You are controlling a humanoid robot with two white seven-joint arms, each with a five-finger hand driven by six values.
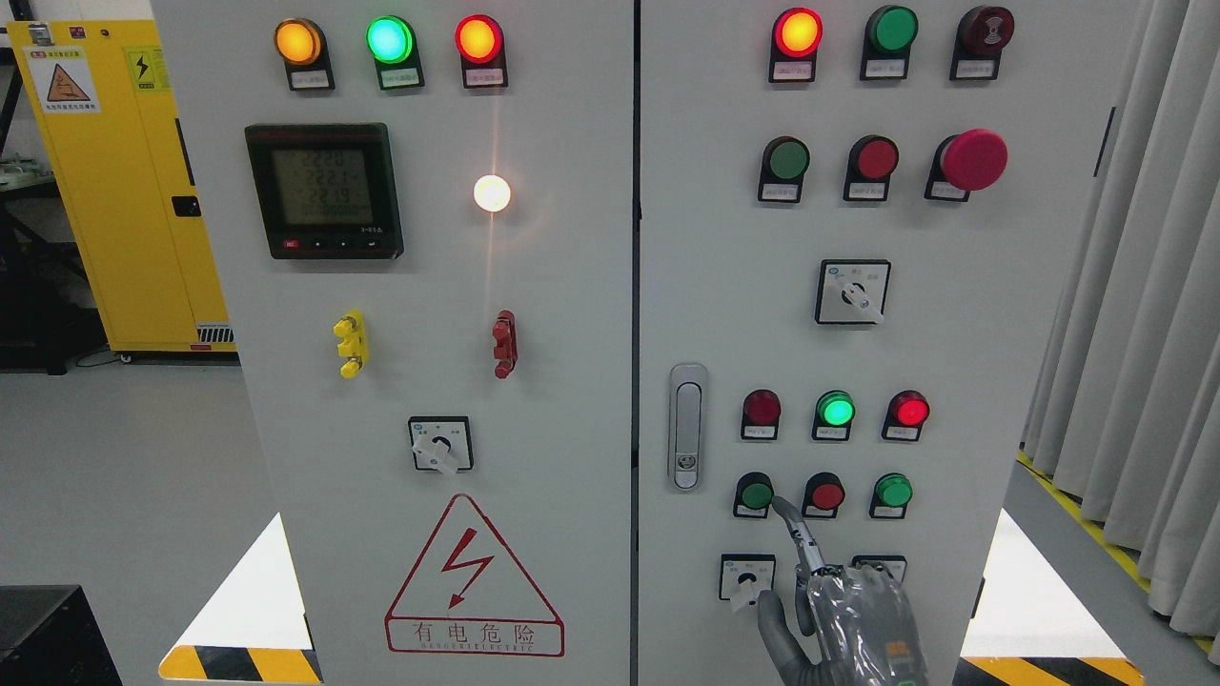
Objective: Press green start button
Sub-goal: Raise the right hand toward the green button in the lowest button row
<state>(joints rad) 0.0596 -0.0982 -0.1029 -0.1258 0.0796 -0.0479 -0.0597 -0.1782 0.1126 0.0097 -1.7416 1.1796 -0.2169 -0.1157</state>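
Head view is showing the right hand rising from the bottom edge — index finger extended, other fingers curled, gripping nothing — tip pointing just beside the green start button.

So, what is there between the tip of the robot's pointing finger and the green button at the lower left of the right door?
Head view: only bare panel between the right hand's fingertip and the green button.

Hand below button row; fingertip beside leftmost button.
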